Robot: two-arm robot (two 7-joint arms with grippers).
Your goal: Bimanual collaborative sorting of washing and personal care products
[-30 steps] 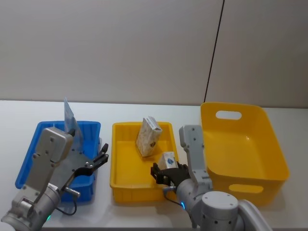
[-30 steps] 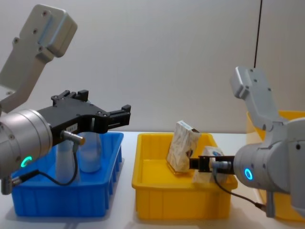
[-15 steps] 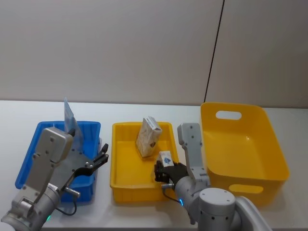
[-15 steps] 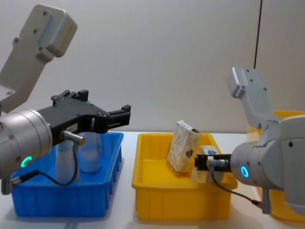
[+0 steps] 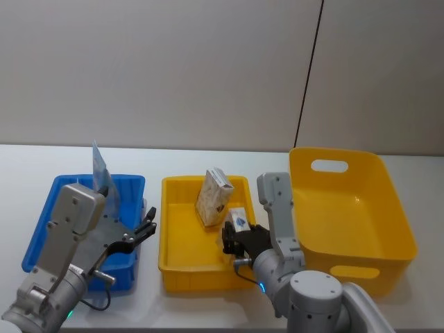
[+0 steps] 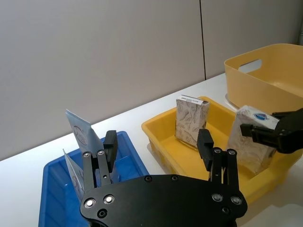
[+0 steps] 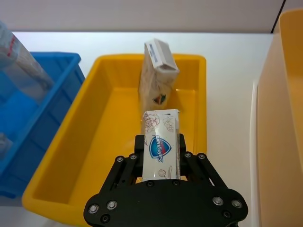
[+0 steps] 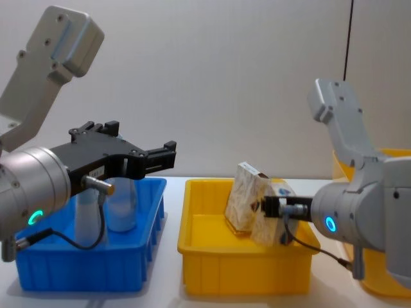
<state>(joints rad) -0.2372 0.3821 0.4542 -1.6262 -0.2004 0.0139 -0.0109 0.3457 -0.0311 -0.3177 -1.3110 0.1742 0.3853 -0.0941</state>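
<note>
Holding anything, that right tool (image 7: 160, 142)?

Yes. It is clenched on a small patterned carton (image 7: 160, 120), gripped by its near end, over the yellow tray (image 5: 182, 244) in the middle of the desk (image 5: 21, 166).

What has changed?

A second ago the carton stood at the tray's near right corner, not yet gripped. Now it is further in along the right edge, just beside the taller carton (image 5: 214, 196) that stands leaning in the tray's far half. In the chest view the two overlap. I cannot tell whether they touch, nor whether the held one rests on the tray floor. It is tilted, not upright.

And the left tool (image 8: 154, 154)?

Released, jaws spread, hovering by the right edge of the blue bin (image 5: 48, 208). It has not budged. The squeeze tube (image 5: 99, 166) stands at that bin's far edge, and a bluish bottle (image 8: 121, 204) is in the bin too.

So where does that leave the sorting?

My guess is that the right arm is taking this second carton out of the tray, so lifting it clear comes next. The risk I see is nudging the leaning carton over on the way up. The big yellow tub (image 5: 354, 208) stands at the desk's right edge, well apart from this.
</note>
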